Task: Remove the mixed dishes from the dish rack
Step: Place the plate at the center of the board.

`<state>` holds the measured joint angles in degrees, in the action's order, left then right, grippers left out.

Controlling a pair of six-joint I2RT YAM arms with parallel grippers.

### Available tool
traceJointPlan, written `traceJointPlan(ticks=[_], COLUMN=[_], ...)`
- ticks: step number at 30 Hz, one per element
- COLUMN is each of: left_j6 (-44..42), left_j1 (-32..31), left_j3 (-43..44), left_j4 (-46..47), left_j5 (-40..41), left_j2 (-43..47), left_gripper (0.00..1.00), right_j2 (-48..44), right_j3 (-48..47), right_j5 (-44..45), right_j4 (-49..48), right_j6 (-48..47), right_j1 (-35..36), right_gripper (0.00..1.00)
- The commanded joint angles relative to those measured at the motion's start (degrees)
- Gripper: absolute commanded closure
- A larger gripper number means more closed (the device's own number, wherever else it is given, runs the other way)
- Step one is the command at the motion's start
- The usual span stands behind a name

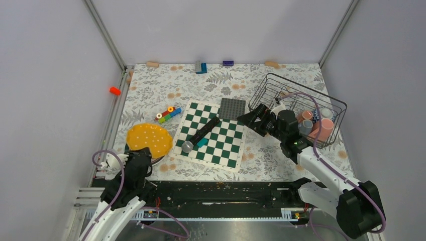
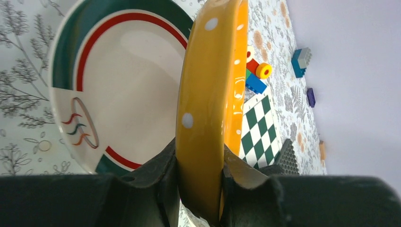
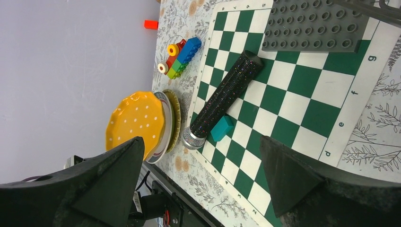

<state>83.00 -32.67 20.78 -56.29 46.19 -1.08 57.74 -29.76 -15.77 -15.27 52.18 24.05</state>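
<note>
**Yellow plate pinched at its rim, well clear of the rack**

Clamped between the two fingers (image 2: 163, 182) of the left gripper (image 1: 144, 155): the near rim of the yellow-orange plate (image 1: 149, 139). Seated deep in the grip, edge-on in the left wrist view, with the rim running straight down between the pads. Placed at the table's front left, just beside the left edge of the chessboard (image 1: 213, 134) and well apart from the dish rack (image 1: 281, 79). Round, scalloped at the edge, glossy, dotted with small white spots. Directly over a white plate (image 2: 118, 90) banded in green and red; touching it or not, impossible to tell. Under that, in the right wrist view, one more greenish rim.

Spread wide and holding nothing: the right gripper (image 1: 253, 119), hanging between the chessboard and the rack. Crowded at the rack's right end, pink and grey mugs (image 1: 321, 128). Across the board, a black stick (image 1: 203, 131) with a silver head.
</note>
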Motion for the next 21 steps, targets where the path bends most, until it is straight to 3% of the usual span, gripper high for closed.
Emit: traceJointPlan(ticks=[1,11,21], left_j6=[4.73,12.58,17.87], left_j1=[0.15,0.11,0.07], left_j3=[5.06,7.51,2.70], left_j4=[0.98,-9.13,-9.65], left_j5=[6.72,10.38,8.28], left_j2=[11.78,11.78,11.76], left_gripper=[1.00,1.00,0.97], right_j2=[0.45,2.38,4.00], right_j3=[-2.74,-3.47,-3.83], right_j5=[-0.72,-1.80,-2.74], right_j4=[-2.13,-2.26,-2.73], right_j6=[-1.13,-1.29,-1.06], right_j1=[0.12,0.12,0.12], right_gripper=[0.02,0.02,0.02])
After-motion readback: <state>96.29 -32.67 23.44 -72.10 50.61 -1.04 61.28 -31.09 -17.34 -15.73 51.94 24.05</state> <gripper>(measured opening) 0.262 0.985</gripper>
